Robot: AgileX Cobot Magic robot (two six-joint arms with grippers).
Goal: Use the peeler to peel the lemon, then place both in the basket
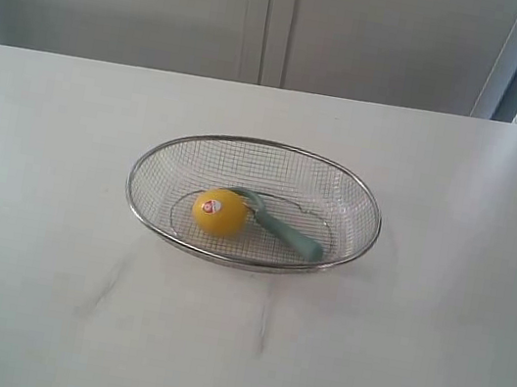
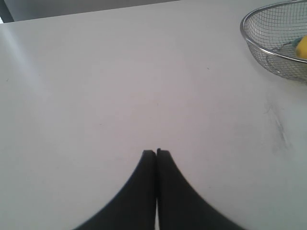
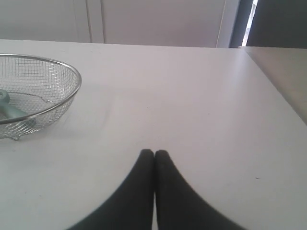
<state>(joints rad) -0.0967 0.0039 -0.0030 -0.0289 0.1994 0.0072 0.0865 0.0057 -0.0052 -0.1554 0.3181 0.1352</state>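
Basket (image 1: 264, 142) of silver wire mesh already holds your round yellow lemon (image 1: 220, 213) and blue-grey-handled peeler (image 1: 291, 237); the skin looks unpeeled. Left pincer (image 2: 156, 152) and right pincer (image 3: 154, 152) sit closed, empty.

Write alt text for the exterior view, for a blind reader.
A shallow wire mesh basket sits on a white table, holding a yellow lemon and a peeler whose head curves behind the lemon.
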